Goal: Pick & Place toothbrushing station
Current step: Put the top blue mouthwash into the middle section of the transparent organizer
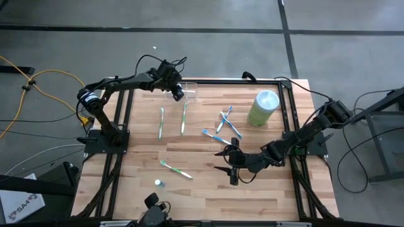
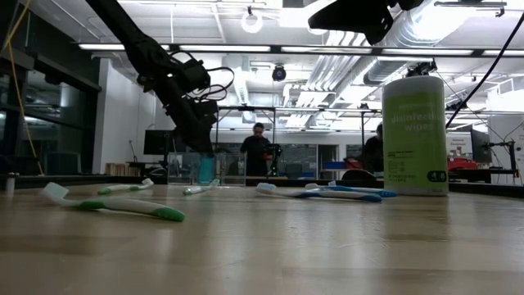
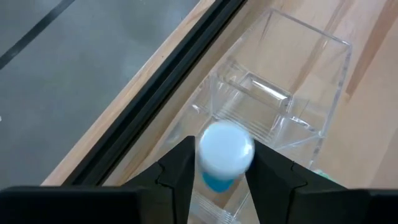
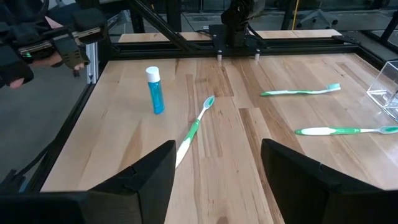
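The toothbrushing station, a clear plastic holder (image 1: 190,92), stands on its base at the table's far edge; it also shows in the left wrist view (image 3: 292,81) and the low view (image 2: 184,168). My left gripper (image 1: 177,92) is right above it, shut on a small blue tube with a white cap (image 3: 225,152). My right gripper (image 1: 231,165) is open and empty over the table's near middle. Green toothbrushes (image 1: 161,123) (image 1: 184,118) (image 1: 175,169) and blue ones (image 1: 225,120) (image 1: 216,136) lie flat on the table. My left gripper pinches the tube between its two fingers (image 3: 180,171), on the sides just below the white cap (image 3: 217,180). The fingers come from above, pointing down. The tube stands upright with its cap up, and its lower end (image 2: 206,170) is down inside the clear holder.
A light green wipes canister (image 1: 263,107) stands at the far right. A second blue tube (image 1: 158,182) stands near the near-left edge and shows in the right wrist view (image 4: 155,90). A person's gloved hands (image 4: 25,53) are beyond the table's edge. People stand in the room behind (image 2: 259,152).
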Tool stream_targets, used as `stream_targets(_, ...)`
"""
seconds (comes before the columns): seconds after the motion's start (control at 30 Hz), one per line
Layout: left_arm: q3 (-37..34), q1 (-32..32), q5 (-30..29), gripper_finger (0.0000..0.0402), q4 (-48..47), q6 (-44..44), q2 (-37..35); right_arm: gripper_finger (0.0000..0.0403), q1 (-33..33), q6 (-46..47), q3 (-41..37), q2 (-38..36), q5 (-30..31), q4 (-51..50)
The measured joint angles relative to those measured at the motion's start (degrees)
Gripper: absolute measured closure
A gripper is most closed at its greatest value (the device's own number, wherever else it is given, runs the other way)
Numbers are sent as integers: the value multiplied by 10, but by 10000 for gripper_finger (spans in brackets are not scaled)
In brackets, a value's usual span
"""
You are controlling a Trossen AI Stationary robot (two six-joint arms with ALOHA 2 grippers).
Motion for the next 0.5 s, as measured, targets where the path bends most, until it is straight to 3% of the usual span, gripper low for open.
stream_targets(0.5,0,0,10,249,0,-2,0,176,0,0,0,0,-2,0)
